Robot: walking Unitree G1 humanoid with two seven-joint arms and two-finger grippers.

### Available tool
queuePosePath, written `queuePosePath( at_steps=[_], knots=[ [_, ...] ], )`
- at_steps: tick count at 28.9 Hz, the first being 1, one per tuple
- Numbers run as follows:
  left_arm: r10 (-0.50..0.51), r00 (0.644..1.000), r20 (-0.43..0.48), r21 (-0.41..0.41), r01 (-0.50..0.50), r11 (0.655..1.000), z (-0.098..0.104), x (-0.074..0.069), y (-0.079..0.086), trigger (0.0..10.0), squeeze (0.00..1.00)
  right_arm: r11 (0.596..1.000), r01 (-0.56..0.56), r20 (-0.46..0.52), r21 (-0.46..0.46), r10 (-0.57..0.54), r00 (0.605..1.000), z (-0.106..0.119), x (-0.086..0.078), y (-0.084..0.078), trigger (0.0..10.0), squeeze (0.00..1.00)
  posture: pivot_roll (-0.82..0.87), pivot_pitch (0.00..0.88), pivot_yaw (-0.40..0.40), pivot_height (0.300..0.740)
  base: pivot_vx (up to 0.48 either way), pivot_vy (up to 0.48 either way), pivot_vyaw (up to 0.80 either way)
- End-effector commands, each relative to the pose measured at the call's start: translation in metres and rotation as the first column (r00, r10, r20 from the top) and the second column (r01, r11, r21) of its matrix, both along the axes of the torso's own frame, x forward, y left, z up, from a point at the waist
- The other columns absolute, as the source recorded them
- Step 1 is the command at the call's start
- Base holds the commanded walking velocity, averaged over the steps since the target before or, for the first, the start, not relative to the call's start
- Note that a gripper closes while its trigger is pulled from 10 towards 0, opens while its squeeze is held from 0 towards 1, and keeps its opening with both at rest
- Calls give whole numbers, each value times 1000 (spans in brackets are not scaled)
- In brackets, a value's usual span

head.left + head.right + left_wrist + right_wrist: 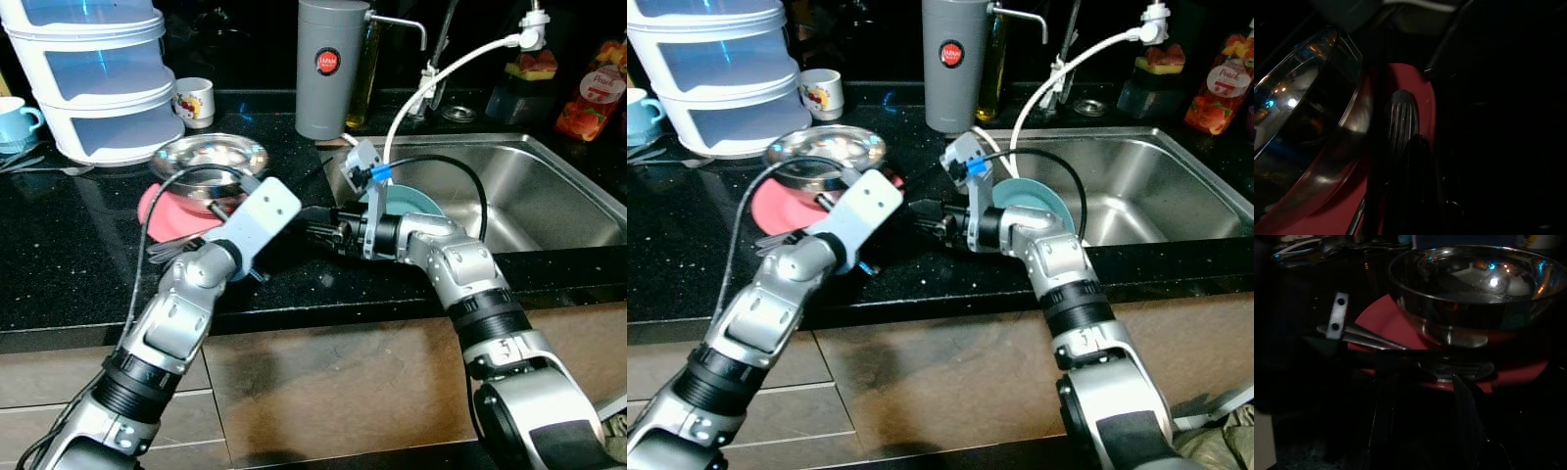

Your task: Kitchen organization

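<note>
Nearest the camera, both silver arms reach over the black counter (78,255) toward one pile, and the red plate (162,208) serves as the landmark for all that follows. Largest is the steel sink (549,186), well to the right of the plate, with a teal dish (416,203) partly hidden behind the right forearm. Behind the plate to the left stands a stacked white container (93,78), and behind it to the right a grey canister (328,69). A steel bowl (1469,289) sits on the plate, covering most of it. A fork (1399,122) lies on the plate's exposed edge, beside the bowl's base.

The left claw (201,238) rests at the plate's near edge, and whether its fingers are spread or pressed together I cannot tell. The right claw (1422,396) comes in low from the plate's right side, fingers spread, nothing between them, tips just short of the rim.

My judgement is that crowding is the main hazard. Two claws converging on one small pile could knock together, or a finger could catch the plate's rim and tilt it, sliding the bowl off. A thin, flat, slick fork gives little to pinch, so a poor closure may flick it away or scrape the plate. The loose cable near the left wrist could also snag the bowl.
</note>
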State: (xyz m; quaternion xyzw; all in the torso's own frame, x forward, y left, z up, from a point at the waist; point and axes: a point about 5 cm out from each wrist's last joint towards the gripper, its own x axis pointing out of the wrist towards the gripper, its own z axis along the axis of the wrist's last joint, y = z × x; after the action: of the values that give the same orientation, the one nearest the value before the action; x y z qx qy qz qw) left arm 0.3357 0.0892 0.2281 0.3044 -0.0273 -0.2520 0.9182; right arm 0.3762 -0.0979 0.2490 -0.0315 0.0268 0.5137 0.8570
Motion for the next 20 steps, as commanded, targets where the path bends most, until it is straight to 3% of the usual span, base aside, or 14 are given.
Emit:
queuePosePath(
  at_steps=[1,8,9,10,11,12,13,19,20],
  knots=[
    [-58,994,-88,-8,57,998,-17,-4,-7,0,0,1000,18,13,-12,-18,1000,3,2,-3,10000,0,121,80,-42,740,0,0,0],
    [-58,995,-77,16,59,998,-18,-4,-6,0,0,999,41,14,-14,-41,999,3,5,-6,10000,0,121,83,-44,740,0,0,0],
    [-32,998,-60,41,35,999,-19,-2,-1,2157,0,999,42,15,-14,-42,999,3,5,-6,10000,0,121,84,-44,740,0,0,0],
    [-32,998,-60,41,35,999,-19,-2,-1,2157,0,999,42,15,-14,-42,999,3,5,-6,10000,0,121,84,-44,740,0,0,0],
    [-8,999,-43,61,10,998,-19,0,3,8745,0,999,44,16,-14,-44,999,3,6,-6,10000,0,122,84,-45,740,0,0,0],
    [25,999,-22,69,-23,997,-17,3,9,10000,0,999,45,16,-13,-45,999,3,6,-6,10000,0,122,83,-45,740,0,0,0],
    [49,999,-15,55,-49,997,-15,5,14,10000,1000,999,47,17,-12,-47,999,3,6,-6,10000,0,122,83,-45,740,0,0,0],
    [83,996,11,25,-84,996,-8,6,22,10000,1000,999,52,18,-10,-51,999,3,7,-6,10000,0,123,83,-47,740,0,0,0],
    [88,996,31,2,-88,996,-4,4,24,10000,0,999,54,18,-8,-53,998,3,7,-6,10000,0,122,83,-46,740,0,0,0]
  ],
)
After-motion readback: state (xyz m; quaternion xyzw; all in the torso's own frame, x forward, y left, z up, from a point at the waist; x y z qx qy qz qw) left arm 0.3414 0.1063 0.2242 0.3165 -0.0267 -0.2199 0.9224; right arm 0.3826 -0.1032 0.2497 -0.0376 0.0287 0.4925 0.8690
